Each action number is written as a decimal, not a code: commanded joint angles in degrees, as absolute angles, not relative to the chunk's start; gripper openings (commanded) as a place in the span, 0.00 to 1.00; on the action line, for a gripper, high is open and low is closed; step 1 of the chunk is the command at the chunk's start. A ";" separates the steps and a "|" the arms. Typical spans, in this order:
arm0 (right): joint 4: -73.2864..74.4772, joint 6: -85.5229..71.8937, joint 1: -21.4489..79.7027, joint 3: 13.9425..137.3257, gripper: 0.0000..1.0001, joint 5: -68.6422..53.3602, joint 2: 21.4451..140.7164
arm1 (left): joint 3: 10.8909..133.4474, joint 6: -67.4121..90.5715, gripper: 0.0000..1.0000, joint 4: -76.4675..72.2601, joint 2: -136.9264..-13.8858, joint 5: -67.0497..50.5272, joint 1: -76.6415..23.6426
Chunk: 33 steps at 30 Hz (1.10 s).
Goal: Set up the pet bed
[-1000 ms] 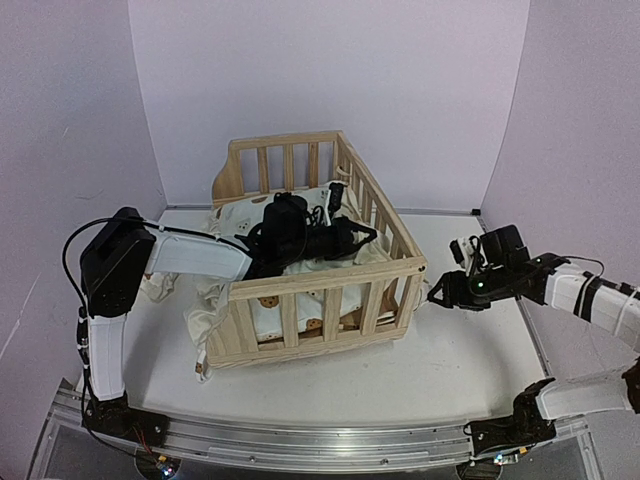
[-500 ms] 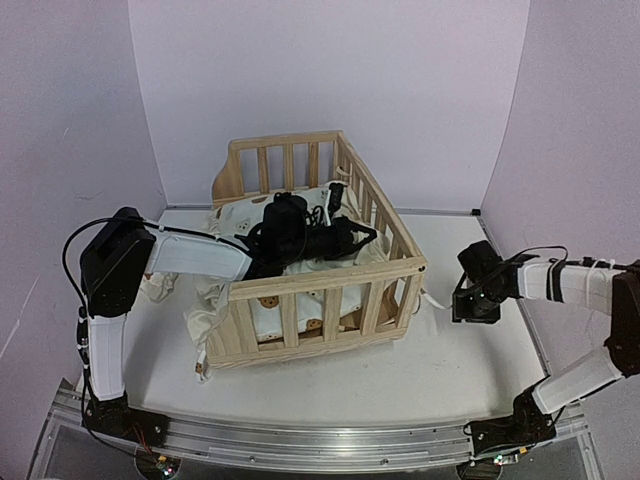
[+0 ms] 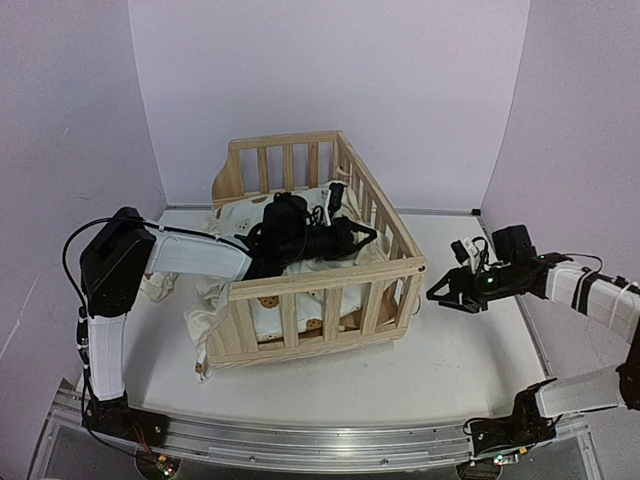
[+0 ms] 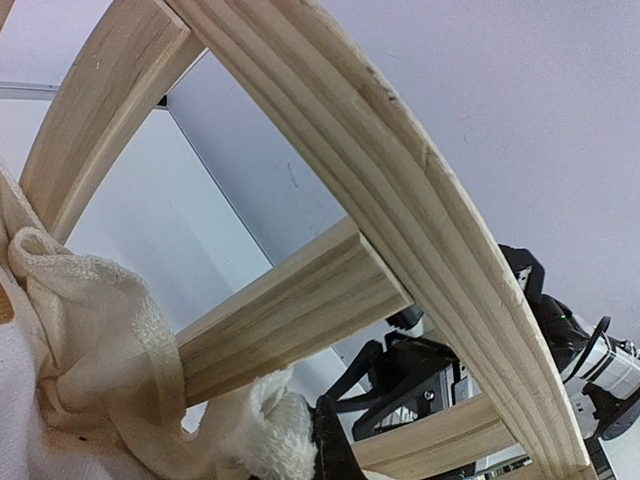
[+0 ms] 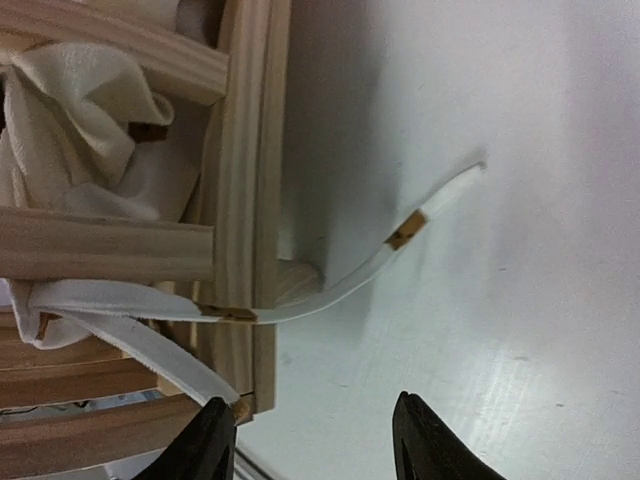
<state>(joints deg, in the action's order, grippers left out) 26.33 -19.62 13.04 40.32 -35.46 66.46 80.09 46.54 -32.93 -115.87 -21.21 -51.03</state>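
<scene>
1. My right gripper [image 5: 310, 402] has its fingers spread wide with nothing between them. It hovers over the table [image 3: 450, 360], just beside the near right corner of the pine frame [image 3: 320, 275].
2. A white tie [image 5: 350, 275] trails from that corner across the table, clear of the fingers.
3. My left gripper [image 3: 345, 238] is down inside the frame on the cushion [image 3: 205, 305]. I cannot tell whether it is clenched.
4. The frame sits mid-table with its open side facing left. Its long right rail runs near to far, slanting left. The cushion spills out of the open side.

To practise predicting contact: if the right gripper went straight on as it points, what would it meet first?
Probably the white tie lying across the right gripper's path, the pine frame's corner just behind; depth unclear.
</scene>
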 commanded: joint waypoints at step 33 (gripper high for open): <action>-19.56 -42.47 23.58 35.10 0.00 -58.98 76.09 | 78.21 42.84 0.24 -29.02 -108.09 -19.26 -50.09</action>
<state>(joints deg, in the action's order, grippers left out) -12.19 -37.69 22.55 34.46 -58.98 76.60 78.91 45.71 -31.03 -113.82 -21.26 -50.92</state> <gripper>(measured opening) 0.018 0.179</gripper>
